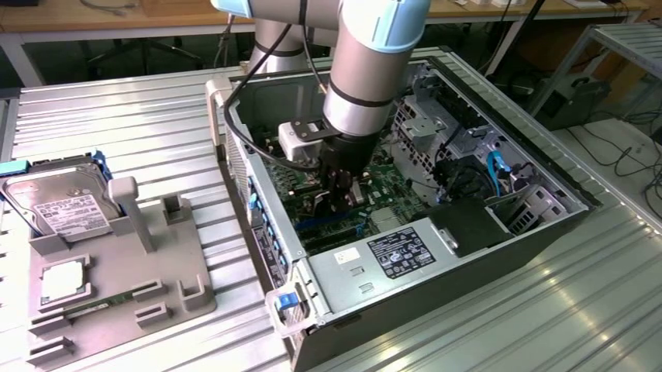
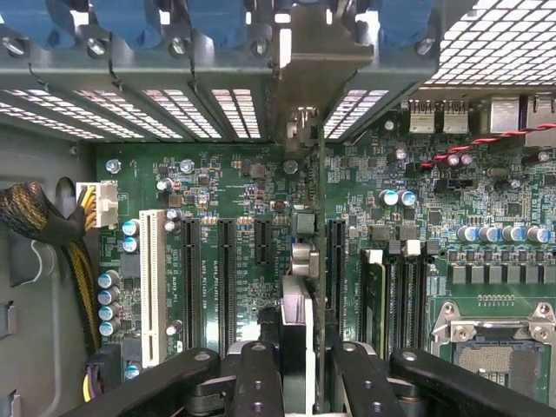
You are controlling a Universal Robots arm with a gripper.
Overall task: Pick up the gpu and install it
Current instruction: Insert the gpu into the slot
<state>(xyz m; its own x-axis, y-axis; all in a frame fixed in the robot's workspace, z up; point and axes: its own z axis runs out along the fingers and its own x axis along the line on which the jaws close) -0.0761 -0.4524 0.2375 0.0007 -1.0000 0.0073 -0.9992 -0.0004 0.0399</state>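
Green circuit board lines the floor of the open computer case that lies on its side on a ribbed metal table, seen from the exterior view. My arm reaches down into the case, and my gripper sits low among the boards, with its tips buried in the dark middle of the case. A silver power supply with a black label fills the near end of the case. Well apart, toward the exterior view's left, a grey holder tray carries a silver hard drive standing in its blue frame, and a narrow green memory stick lies in a slot on the tray.

From the wrist view, I look straight down onto the motherboard. My gripper pinches the graphics card edge-on; the black fingers press against its two faces. The card stands upright, thin as a blade from here, its silver end bracket reaching the slotted rear wall of the case. Its lower edge runs along the board between the black expansion slots, some way from a white slot. Whether it is fully seated I cannot tell. A braided cable bundle curls at the case wall, and an empty processor socket sits to the far side.
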